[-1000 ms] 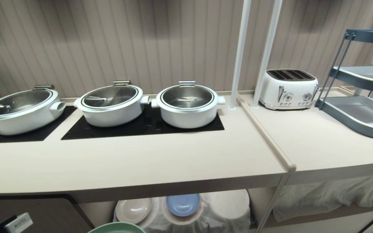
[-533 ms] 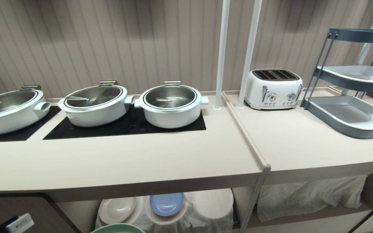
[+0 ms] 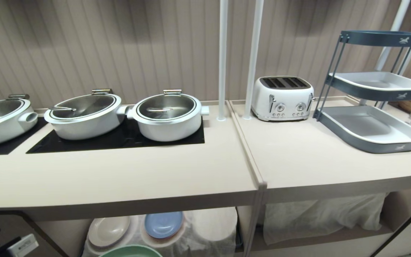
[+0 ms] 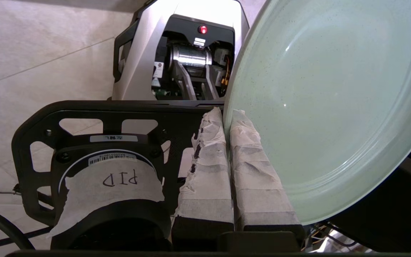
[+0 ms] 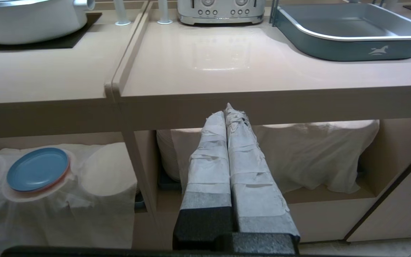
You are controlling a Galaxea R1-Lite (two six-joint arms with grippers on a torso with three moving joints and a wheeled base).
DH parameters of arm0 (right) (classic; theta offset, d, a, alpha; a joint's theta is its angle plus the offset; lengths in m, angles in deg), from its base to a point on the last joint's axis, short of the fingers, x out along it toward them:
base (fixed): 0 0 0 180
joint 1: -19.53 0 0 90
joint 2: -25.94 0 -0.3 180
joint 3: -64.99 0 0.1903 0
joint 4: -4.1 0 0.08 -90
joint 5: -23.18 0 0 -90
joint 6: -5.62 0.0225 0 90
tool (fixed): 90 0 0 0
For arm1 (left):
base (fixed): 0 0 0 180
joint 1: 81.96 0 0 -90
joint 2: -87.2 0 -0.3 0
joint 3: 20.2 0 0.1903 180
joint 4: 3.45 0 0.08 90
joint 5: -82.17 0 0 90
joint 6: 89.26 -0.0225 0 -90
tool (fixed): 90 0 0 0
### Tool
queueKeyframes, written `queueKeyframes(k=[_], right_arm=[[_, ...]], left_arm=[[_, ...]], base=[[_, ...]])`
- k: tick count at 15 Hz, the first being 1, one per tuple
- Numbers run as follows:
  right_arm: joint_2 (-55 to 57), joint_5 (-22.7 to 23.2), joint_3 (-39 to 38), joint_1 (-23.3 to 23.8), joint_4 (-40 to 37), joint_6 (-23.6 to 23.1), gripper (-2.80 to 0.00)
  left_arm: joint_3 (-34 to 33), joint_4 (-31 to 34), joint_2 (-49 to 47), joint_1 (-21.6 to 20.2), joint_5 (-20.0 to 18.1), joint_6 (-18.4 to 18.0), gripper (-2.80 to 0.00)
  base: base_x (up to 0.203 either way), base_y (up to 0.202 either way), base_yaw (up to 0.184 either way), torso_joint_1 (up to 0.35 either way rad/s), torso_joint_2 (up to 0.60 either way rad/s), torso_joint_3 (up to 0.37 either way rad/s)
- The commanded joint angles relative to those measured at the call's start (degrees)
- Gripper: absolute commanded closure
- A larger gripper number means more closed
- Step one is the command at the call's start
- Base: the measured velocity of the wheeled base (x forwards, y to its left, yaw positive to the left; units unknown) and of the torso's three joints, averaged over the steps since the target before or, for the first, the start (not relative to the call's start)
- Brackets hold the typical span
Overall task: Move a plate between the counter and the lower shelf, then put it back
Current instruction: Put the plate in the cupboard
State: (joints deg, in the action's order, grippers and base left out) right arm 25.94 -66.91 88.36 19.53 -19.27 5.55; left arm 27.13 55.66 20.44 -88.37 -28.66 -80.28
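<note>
Clamped by its near rim in the left gripper [image 4: 227,125], mint-green plate [image 4: 326,107] fanning out beyond the fingertips, counter [image 3: 120,178] up and ahead, lower shelf [image 5: 326,194] beyond the idle, empty, pressed-shut right gripper [image 5: 227,110].

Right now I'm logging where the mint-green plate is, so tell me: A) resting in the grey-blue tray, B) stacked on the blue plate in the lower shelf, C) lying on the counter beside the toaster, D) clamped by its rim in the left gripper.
D: the left wrist view shows the left gripper with its taped fingers shut on the rim of the plate, held off the counter.
</note>
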Motion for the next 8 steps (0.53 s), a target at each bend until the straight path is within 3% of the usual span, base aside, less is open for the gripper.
queueKeyframes(k=[1, 8], right_arm=[[0.0, 0.0, 0.0, 0.0, 0.0, 0.0, 0.0], [0.0, 0.0, 0.0, 0.0, 0.0, 0.0, 0.0]], left_arm=[[0.0, 0.2, -0.3, 0.0, -0.2, 0.1, 0.0], [-0.1, 0.1, -0.7, 0.1, -0.2, 0.0, 0.0]], base=[[0.0, -0.193, 0.002, -0.002, 0.0, 0.001], [0.0, -0.194, 0.0, 0.001, 0.0, 0.003]])
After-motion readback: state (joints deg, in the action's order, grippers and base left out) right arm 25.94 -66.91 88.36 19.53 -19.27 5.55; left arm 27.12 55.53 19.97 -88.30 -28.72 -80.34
